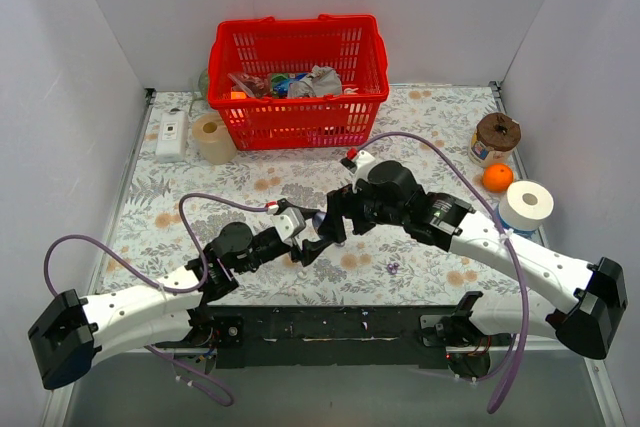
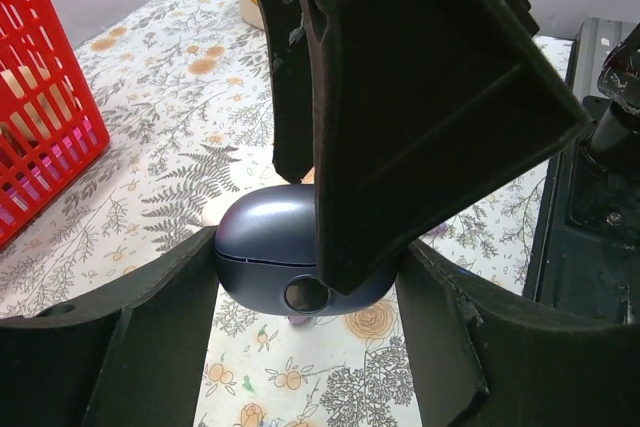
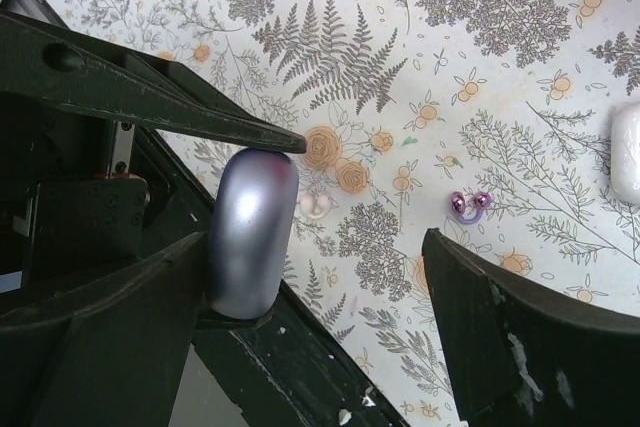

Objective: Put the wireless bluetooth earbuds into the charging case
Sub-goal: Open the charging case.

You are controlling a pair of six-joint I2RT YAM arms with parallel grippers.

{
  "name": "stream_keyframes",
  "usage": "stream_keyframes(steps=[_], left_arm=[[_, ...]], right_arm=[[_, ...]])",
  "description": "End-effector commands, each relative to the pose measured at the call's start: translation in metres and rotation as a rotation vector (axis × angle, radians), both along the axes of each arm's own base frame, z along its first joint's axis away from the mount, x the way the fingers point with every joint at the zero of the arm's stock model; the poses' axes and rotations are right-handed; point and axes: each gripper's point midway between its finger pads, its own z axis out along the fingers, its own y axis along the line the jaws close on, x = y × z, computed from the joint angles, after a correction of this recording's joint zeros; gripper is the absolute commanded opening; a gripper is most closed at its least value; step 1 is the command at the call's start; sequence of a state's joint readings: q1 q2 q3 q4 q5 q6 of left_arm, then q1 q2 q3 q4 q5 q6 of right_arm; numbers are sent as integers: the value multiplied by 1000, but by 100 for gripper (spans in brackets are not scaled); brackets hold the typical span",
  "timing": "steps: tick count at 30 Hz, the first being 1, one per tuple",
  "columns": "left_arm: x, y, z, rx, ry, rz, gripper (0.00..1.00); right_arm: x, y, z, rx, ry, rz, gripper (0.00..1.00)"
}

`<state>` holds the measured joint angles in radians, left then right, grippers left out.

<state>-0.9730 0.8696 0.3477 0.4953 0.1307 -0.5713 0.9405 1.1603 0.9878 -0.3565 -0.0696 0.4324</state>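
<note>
Left gripper (image 2: pixel 308 257) of mine grips the charging case (image 2: pixel 255 237) between its fingers. My right gripper (image 3: pixel 318 247) gapes wide, one finger just beside that case. The wireless bluetooth earbuds (image 3: pixel 468 205) lie apart on the table (image 3: pixel 520 67), one nearer its other finger.

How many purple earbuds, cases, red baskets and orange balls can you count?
purple earbuds: 2
charging case: 1
red basket: 1
orange ball: 1
Total: 5
</note>
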Motion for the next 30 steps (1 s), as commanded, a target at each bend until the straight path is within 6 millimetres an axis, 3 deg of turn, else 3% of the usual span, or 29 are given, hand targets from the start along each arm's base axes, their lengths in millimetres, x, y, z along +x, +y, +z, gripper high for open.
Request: stream_keyframes(steps=[1,17,23,27,30], left_arm=[[0,5,6,-12,-32,15,0],[0,9,7,-23,-33,33,0],[0,10,7,-20,-32,40,0],[0,11,5,-17,-28,43,0],[0,11,7,-23,-29,44,0]], right_arm=[[13,-4,32,59,-73,-66,93],[18,-15,35,50,-89,-131,89],[20,-19,46,72,-111,-158,89],[14,-11,61,131,-134,-103,88],[9,-3,61,136,-118,-48,85]])
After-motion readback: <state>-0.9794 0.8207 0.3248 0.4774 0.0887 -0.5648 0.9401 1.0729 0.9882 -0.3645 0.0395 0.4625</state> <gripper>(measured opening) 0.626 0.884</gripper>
